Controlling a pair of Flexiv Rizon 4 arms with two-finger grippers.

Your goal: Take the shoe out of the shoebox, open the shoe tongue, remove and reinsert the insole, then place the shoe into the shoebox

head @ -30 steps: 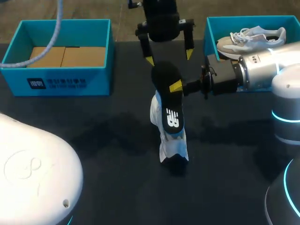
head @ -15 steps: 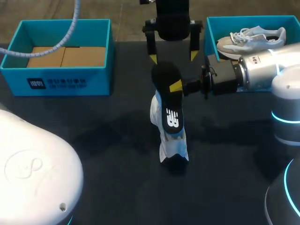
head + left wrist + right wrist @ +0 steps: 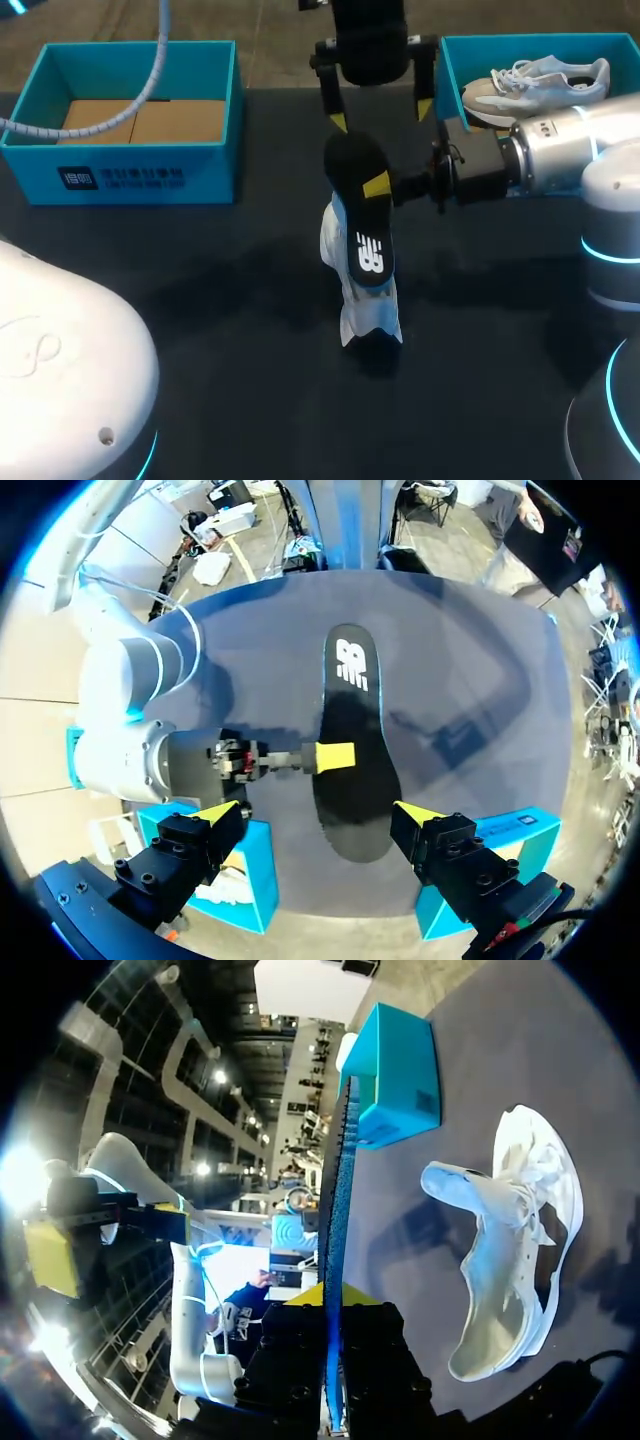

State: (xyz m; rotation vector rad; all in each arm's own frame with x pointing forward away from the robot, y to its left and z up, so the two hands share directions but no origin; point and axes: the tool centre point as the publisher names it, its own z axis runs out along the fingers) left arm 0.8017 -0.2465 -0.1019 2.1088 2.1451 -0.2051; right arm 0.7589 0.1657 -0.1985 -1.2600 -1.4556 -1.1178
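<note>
Since the earlier frame the left gripper (image 3: 381, 115) has slid toward the right-hand shoebox (image 3: 450, 70). The insole and the right gripper have not shifted.

Head view: the right gripper (image 3: 373, 186) pinches the black insole (image 3: 360, 215) at its edge and holds it in the air over the white shoe (image 3: 362, 300). The shoe sits on the counter (image 3: 200, 300) mid-scene, out of both boxes. The left gripper's fingers are spread and empty, just past the insole's far end. The right-hand shoebox holds a second shoe (image 3: 540, 82). The left-hand shoebox (image 3: 130, 175) shows only cardboard.

Left wrist view: the left gripper (image 3: 318, 815) has both yellow tips wide apart, straddling the insole (image 3: 350, 750) without touching it. The right gripper (image 3: 335, 755) is clamped on the insole's side edge.

Right wrist view: the insole (image 3: 335, 1190) is seen edge-on, pressed between the right gripper's (image 3: 335, 1305) fingers. The shoe (image 3: 510, 1260) lies beside it on the counter, opening exposed.

Step judged: the insole is out and reinsertion is pending. The next move likely calls for handing the insole over to the left gripper. The freed right gripper could then steady the shoe or hold the tongue back.
</note>
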